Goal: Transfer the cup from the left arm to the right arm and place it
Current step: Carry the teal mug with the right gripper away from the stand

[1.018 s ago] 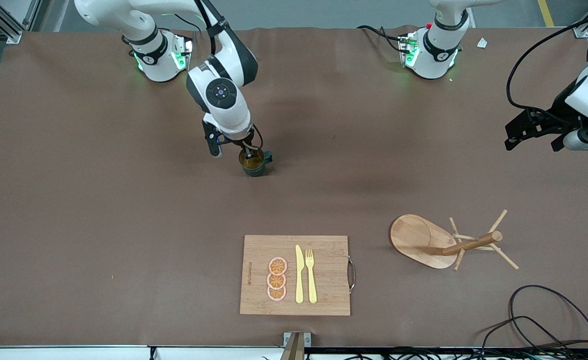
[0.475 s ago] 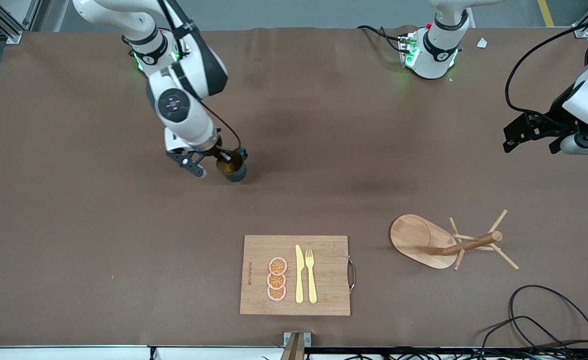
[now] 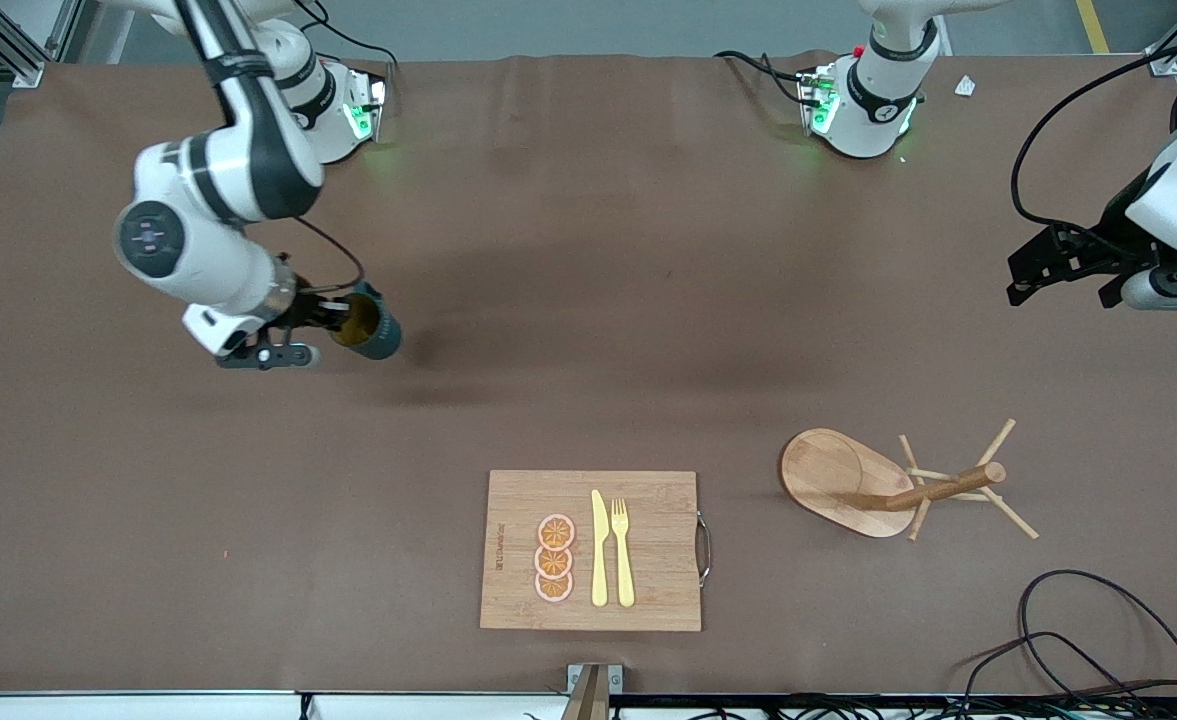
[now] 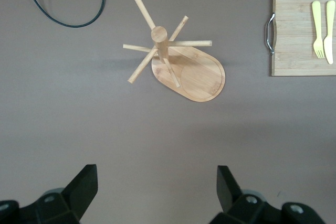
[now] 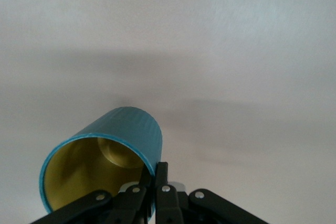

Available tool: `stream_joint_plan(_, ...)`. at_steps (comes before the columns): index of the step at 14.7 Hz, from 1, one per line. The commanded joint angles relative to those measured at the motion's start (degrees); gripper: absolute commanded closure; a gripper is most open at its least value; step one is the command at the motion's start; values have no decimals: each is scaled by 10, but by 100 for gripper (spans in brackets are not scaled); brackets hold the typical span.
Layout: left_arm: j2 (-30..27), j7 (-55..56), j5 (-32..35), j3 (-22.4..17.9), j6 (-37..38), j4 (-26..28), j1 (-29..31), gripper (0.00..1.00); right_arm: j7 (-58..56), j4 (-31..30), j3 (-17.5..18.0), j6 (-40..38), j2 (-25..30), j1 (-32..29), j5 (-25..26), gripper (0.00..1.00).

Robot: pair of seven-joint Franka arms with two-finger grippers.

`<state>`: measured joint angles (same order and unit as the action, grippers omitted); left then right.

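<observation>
My right gripper (image 3: 341, 319) is shut on the rim of the cup (image 3: 370, 327), a small dark teal mug with a tan-yellow inside. It holds the cup roughly upright in the air, over the bare table toward the right arm's end. In the right wrist view one finger sits inside the cup (image 5: 128, 129) and one outside, where the right gripper (image 5: 158, 170) pinches the wall. My left gripper (image 3: 1066, 288) waits open over the left arm's end of the table. Nothing lies between the fingers of the left gripper (image 4: 157, 182).
A wooden cutting board (image 3: 653, 500) near the front edge carries a yellow knife (image 3: 599, 548), a yellow fork (image 3: 623, 550) and orange slices (image 3: 554, 558). Beside it, toward the left arm's end, stands a wooden mug tree (image 3: 893, 490). A black cable (image 3: 1098, 640) loops at the corner.
The right arm has swung toward its own end of the table with the cup, which has stayed roughly upright. The left gripper has barely shifted.
</observation>
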<state>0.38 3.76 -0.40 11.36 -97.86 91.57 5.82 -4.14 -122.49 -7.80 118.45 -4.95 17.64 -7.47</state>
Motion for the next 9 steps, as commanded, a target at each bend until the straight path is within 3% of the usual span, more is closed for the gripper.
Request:
stream_joint_plan(1, 6, -7, -4, 0, 12, -15, 0, 0, -230, -14, 9, 3, 13, -64, 28, 100)
stream_joint_plan(4, 6, -9, -5, 0, 12, -15, 1, 0, -380, -12, 9, 19, 11, -111, 76, 100)
stream_joint_plan(9, 6, -8, -4, 0, 12, -16, 0, 0, -607, -13, 9, 63, -18, -167, 81, 100)
